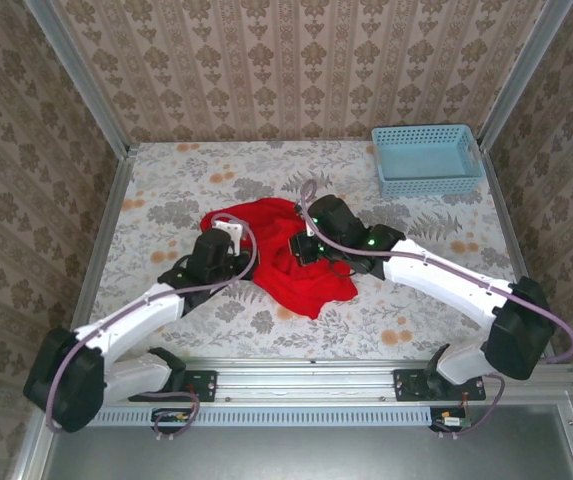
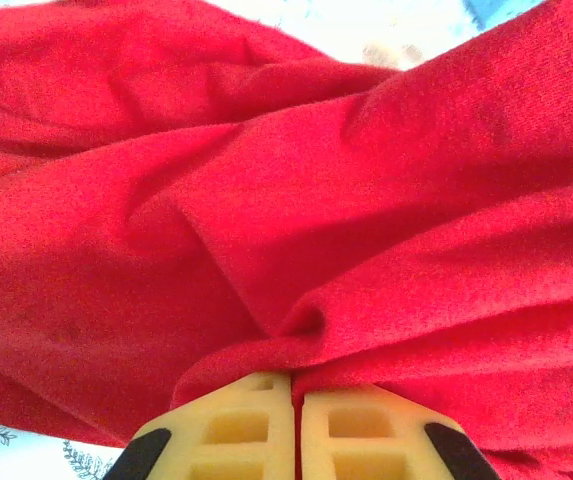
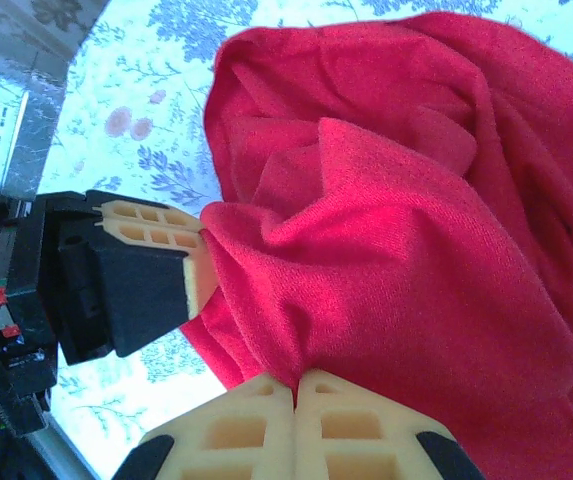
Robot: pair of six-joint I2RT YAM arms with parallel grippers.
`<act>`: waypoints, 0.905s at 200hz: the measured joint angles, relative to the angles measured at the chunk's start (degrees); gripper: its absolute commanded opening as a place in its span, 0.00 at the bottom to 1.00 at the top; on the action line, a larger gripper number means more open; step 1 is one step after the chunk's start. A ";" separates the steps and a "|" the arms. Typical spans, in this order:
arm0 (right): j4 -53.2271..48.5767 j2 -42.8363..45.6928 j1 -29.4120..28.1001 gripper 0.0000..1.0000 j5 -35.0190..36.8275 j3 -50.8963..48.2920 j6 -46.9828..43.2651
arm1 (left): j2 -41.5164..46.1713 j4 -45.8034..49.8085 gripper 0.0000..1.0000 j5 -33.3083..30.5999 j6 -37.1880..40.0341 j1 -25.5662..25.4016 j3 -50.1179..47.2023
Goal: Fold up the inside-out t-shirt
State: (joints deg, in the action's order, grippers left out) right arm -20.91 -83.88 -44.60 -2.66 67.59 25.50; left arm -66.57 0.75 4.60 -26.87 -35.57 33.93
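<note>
The inside-out t-shirt (image 1: pixel 284 255) is a bright red bunched heap in the middle of the table. My left gripper (image 1: pixel 234 232) is at its left edge, shut on a fold of the red cloth (image 2: pixel 296 345). In the left wrist view its cream fingers (image 2: pixel 236 425) meet with fabric pinched between them. My right gripper (image 1: pixel 301 245) sits on the heap's right part, shut on another fold of the t-shirt (image 3: pixel 386 250). Seen from the right wrist, that gripper (image 3: pixel 296 385) nips the cloth, and the left gripper's fingers (image 3: pixel 156 225) press on the shirt's edge at left.
A light-blue plastic basket (image 1: pixel 427 158) stands at the table's back right corner. The table carries a floral cloth (image 1: pixel 386 320). Metal frame rails (image 1: pixel 106 230) run along both sides and wallpapered walls close in the back.
</note>
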 measured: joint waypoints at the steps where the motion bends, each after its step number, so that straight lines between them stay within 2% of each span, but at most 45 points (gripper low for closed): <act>1: -0.09 -0.15 0.04 0.00 -0.02 0.11 0.00 | -0.17 0.15 0.08 0.02 0.02 0.00 0.13; 22: -0.50 -6.05 2.93 0.00 -0.79 3.72 0.17 | -3.96 2.27 0.12 -0.92 0.46 0.02 2.23; 41: -0.46 -12.70 6.56 0.00 -0.92 7.08 0.17 | -5.42 2.71 0.11 -0.72 0.59 0.24 2.40; 58: -0.94 -18.32 8.85 0.22 -0.96 9.77 0.20 | -7.37 2.34 0.02 0.39 0.52 0.44 2.93; 71: -2.69 -21.38 9.66 0.38 0.00 11.85 -0.07 | -8.90 2.05 0.00 1.51 0.22 0.44 3.21; 90: -5.07 -21.49 9.90 0.48 1.38 12.39 -0.15 | -10.51 1.97 0.00 2.75 -0.15 0.48 3.17; 116: -5.25 -15.34 7.23 0.49 3.30 9.09 0.42 | -10.58 0.28 0.00 3.74 -0.81 0.50 2.49; 139: -5.73 -8.90 1.27 0.45 5.22 5.29 1.51 | -10.58 -1.51 0.00 4.50 -1.49 0.74 1.68; 163: -6.08 -8.02 -4.28 0.41 5.62 3.45 3.30 | -10.14 -3.23 0.00 4.81 -2.05 0.76 0.61; 181: -6.40 -8.41 -5.62 0.39 5.75 1.18 4.83 | -9.18 -4.09 0.00 4.83 -2.51 0.76 -0.22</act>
State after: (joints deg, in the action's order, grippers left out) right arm -27.31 -92.29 -50.22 3.09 68.77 30.33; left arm -75.75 -3.33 9.43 -29.39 -34.81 33.71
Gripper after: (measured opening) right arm 0.403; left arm 0.054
